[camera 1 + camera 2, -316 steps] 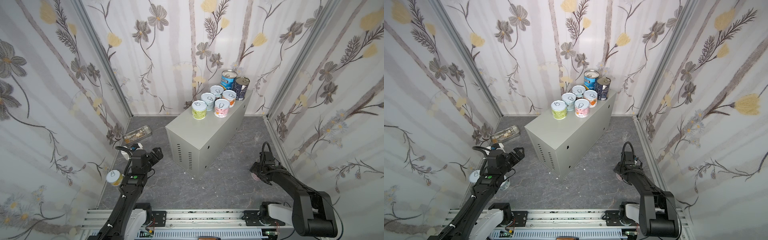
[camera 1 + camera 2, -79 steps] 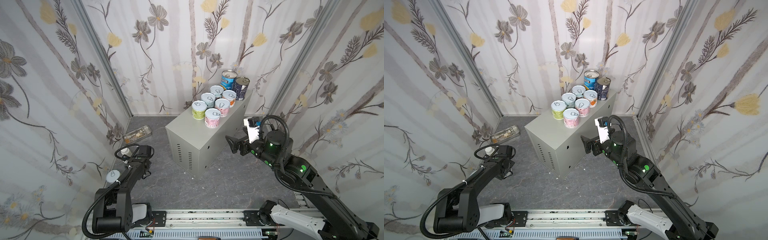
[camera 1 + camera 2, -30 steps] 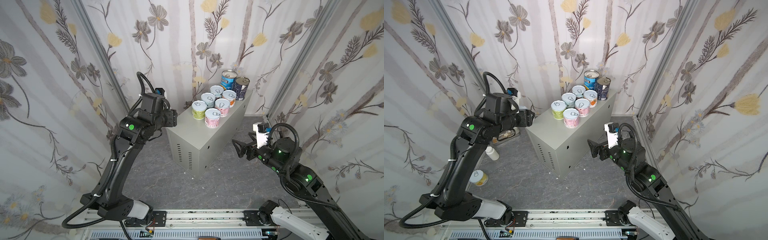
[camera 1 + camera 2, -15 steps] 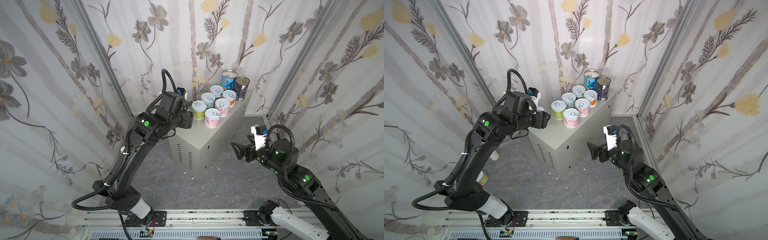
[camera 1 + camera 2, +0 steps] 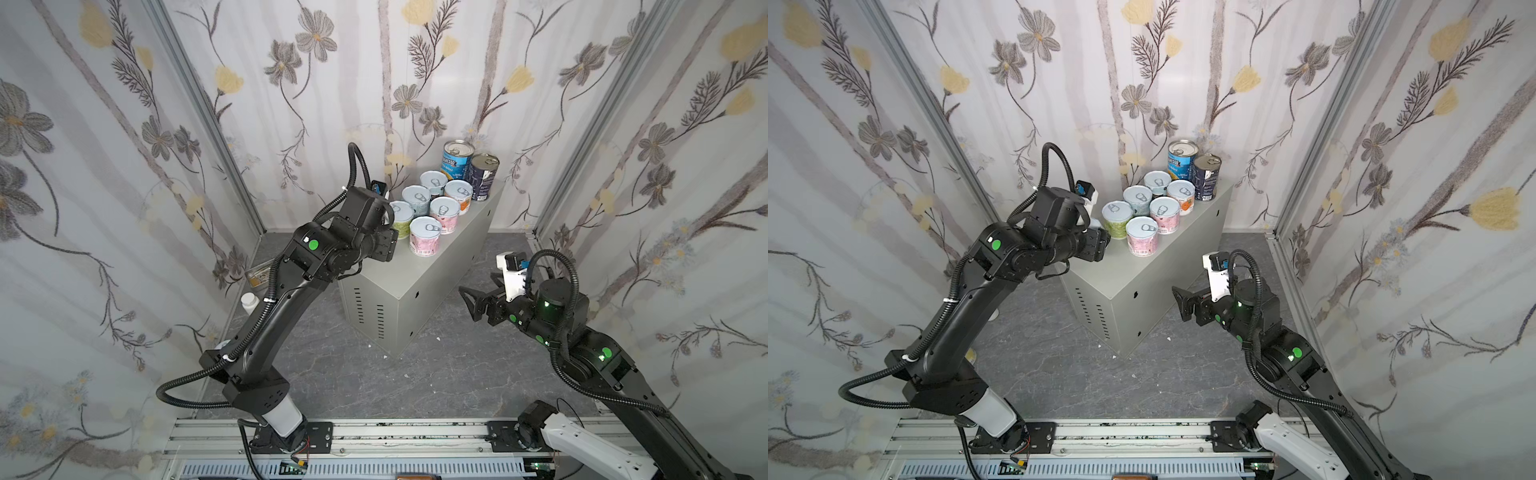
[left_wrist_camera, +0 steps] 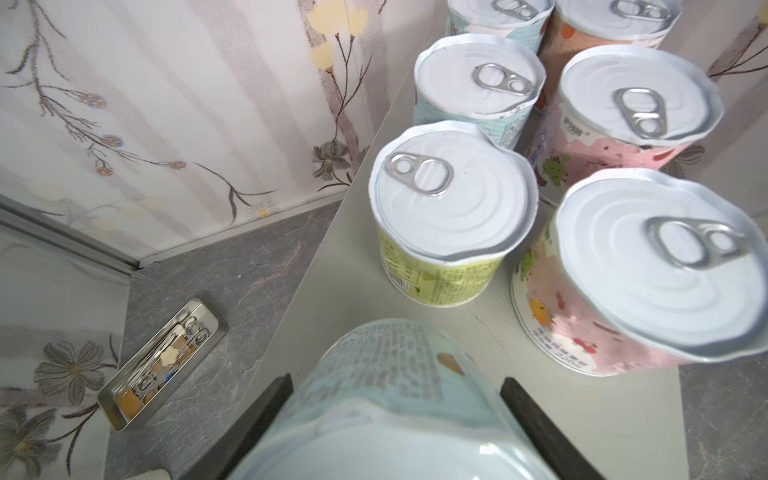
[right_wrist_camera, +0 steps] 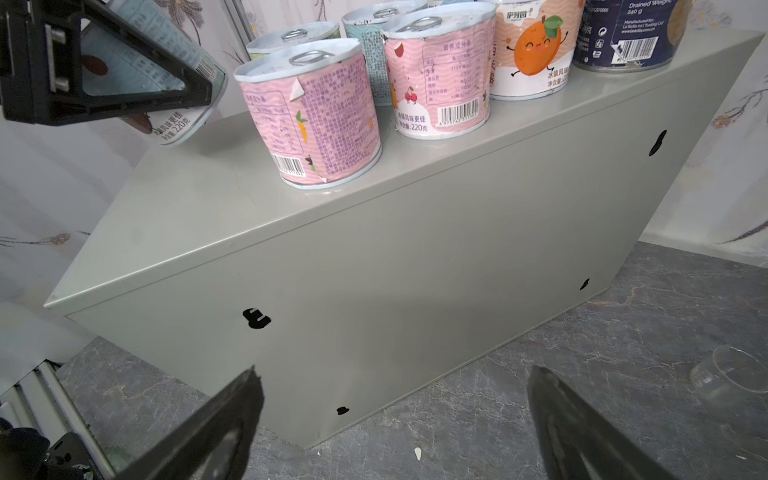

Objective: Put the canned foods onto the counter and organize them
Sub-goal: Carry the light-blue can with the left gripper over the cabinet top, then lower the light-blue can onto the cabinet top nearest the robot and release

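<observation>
- table (image 5: 386,278): light-grey sheet-metal box with vent slots. Its bare vent end lies just under the left fingers. Its long side faces the right fingers, apart from them.
- left fingers (image 6: 251,419): pinching a pale-blue can by its sides. A second ago they hung off the table's side; now they are over its top. Judged: the set-down comes next.
- right fingers (image 7: 232,415): spread, nothing between them. They have backed away from the table since the front pink can was set there.
- metal tray (image 6: 172,376): on the floor, off to the side of the left fingers and well below them. No part of the task.
- Progresso tin (image 5: 455,160) and navy tin (image 5: 482,176): upright on the table's far end, farthest from both pairs of fingers.
- six short cans (image 5: 444,214): upright in two rows, between the left fingers and the tall tins. The yellow-green can (image 6: 451,208) and the front pink can (image 6: 648,266) stand nearest the fingertips.
- pale-blue can (image 6: 386,374): between the left fingers, tilted, low over the table. Whether its rim touches cannot be told. Judged: the free spot just ahead, beside the front pink can, would continue the rows. The can needs levelling first, or it may knock its neighbours.
- white bottle (image 5: 248,302): on the floor, far behind the left fingers.
- clear glass (image 7: 731,374): on the floor, beside the right fingers.
</observation>
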Robot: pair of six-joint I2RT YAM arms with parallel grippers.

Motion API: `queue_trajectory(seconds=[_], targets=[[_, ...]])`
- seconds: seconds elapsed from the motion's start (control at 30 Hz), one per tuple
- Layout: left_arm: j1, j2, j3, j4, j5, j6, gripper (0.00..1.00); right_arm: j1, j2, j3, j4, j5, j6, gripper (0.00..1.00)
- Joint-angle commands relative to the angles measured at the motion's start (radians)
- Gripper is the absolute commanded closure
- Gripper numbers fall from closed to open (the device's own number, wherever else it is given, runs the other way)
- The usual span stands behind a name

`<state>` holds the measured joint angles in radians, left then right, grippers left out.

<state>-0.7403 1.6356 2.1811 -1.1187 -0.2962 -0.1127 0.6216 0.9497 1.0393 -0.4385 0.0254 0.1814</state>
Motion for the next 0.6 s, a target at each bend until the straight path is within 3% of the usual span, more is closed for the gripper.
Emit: queue_trajectory(seconds=[0.0, 0.2, 0.57], targets=[[0.004, 0.005, -0.006, 0.022, -0.05, -0.01, 0.39, 0.0, 0.0, -0.007, 0.038, -0.007, 0.003, 0.0], [0.005, 0.009, -0.013, 0.019, -0.026, -0.016, 0.39, -0.001, -0.005, -0.013, 0.034, -0.006, 0.003, 0.0], [0.019, 0.027, -0.025, 0.022, -0.008, -0.016, 0.29, -0.002, 0.014, -0.005, 0.044, -0.018, -0.002, 0.0]])
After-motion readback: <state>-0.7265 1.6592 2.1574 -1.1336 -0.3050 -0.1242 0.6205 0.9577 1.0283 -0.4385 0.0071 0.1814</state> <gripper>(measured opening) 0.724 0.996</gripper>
